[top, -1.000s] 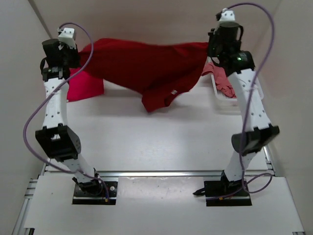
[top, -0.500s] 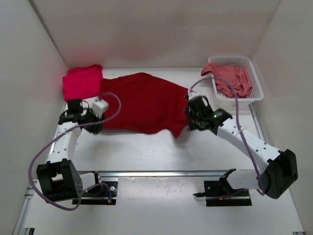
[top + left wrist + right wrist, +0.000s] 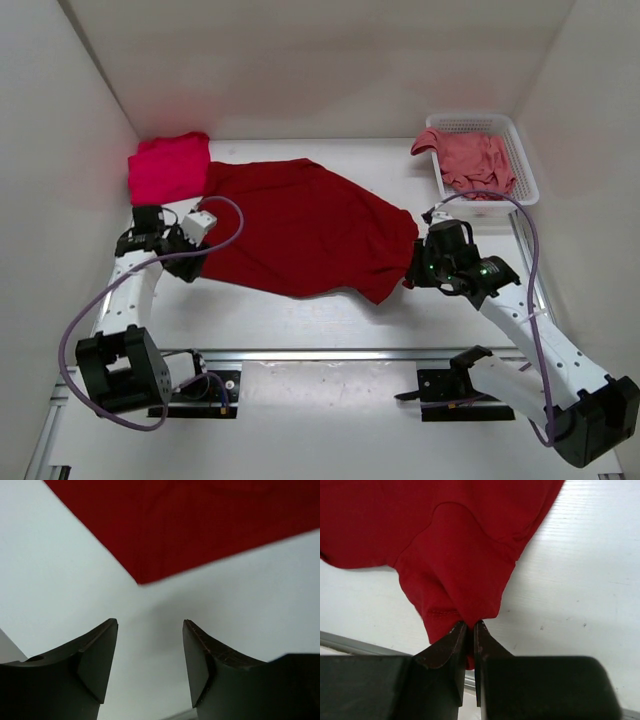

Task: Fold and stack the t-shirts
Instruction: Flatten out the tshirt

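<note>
Left end effector (image 3: 150,630): jaws well apart, nothing between them. It sits low over bare table (image 3: 300,320), nose pointing at the 8 o'clock corner of the crimson shirt (image 3: 300,225). In the left wrist view that corner (image 3: 142,580) lies just ahead of the fingertips and is not touching them. From above, left end effector (image 3: 188,263) is just beside the shirt's left hem. Left arm (image 3: 125,290) is folded low: forearm runs up the 9 o'clock side of the table, wrist bent inward toward 3 o'clock.

Right end effector (image 3: 470,625): jaws all but closed, pinching a fold of the crimson shirt (image 3: 450,530) near a stitched hem. Cloth fans out from the tips and looks pulled taut toward them. From above, right end effector (image 3: 412,272) is at the shirt's 4 o'clock corner. Right arm (image 3: 530,330) stretches low from its base, elbow far out at 5 o'clock, forearm angled toward 10 o'clock.

Crimson shirt: spread mostly flat at table centre, long axis running 10 to 4 o'clock, some ripples along the near edge.

Pink-red shirt (image 3: 168,165): folded, at 10 o'clock, touching the crimson shirt's far-left edge; I can't tell which overlaps which.

Salmon shirt (image 3: 475,158): bunched in the basket (image 3: 478,120) at 2 o'clock, one part draped over its left rim.
</note>
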`<state>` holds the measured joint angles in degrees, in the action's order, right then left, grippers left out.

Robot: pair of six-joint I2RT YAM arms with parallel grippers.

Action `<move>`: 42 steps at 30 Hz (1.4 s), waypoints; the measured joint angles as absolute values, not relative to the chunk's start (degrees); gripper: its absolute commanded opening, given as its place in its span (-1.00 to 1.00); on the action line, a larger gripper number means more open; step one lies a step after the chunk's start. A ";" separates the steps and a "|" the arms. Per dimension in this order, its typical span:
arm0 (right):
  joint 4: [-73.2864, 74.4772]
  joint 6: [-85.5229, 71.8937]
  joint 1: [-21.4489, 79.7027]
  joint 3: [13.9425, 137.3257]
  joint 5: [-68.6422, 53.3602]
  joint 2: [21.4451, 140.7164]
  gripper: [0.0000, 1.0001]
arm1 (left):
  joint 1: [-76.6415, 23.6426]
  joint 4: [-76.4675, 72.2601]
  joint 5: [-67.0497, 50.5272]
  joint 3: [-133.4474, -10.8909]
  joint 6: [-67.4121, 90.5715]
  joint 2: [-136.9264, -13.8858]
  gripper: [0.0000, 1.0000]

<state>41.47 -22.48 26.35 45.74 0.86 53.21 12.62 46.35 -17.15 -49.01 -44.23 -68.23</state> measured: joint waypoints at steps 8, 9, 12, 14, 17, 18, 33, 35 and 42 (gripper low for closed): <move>41.63 -22.26 25.10 43.99 -1.02 52.66 -1.00 | 2.44 33.80 -15.51 -55.90 -30.48 -81.76 0.39; 41.67 -22.26 25.08 43.75 -1.15 52.69 -1.00 | 2.44 32.97 -15.53 -56.31 -29.10 -83.68 0.45; 41.87 -22.24 25.04 43.48 -1.43 52.69 -1.00 | 2.39 31.11 -15.51 -57.25 -26.04 -88.58 0.57; 41.85 -22.20 25.04 43.48 -1.63 52.69 -0.99 | 2.17 30.74 -15.44 -57.30 -24.86 -90.41 0.60; 41.80 -22.24 25.06 43.42 -2.04 52.90 -1.00 | 0.82 30.61 -15.22 -57.30 -24.03 -92.20 0.62; 41.80 -22.26 25.10 43.38 -2.20 53.08 -1.00 | -0.01 30.33 -14.96 -57.30 -23.73 -92.60 0.62; 41.54 -22.28 25.74 43.33 -2.68 55.11 -1.00 | -1.74 27.79 -13.30 -56.73 -20.75 -96.64 -0.43; 41.54 -22.28 25.76 43.35 -2.66 55.44 -1.00 | -1.78 27.83 -13.52 -56.69 -20.64 -96.25 -0.54; 41.54 -22.31 25.91 43.35 -2.66 55.79 -1.00 | -0.97 27.73 -14.59 -56.69 -20.10 -92.38 -1.00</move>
<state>41.54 -22.31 25.91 43.35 -2.66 55.79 -0.97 27.73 -14.59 -56.69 -20.10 -92.38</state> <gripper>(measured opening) 0.067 0.019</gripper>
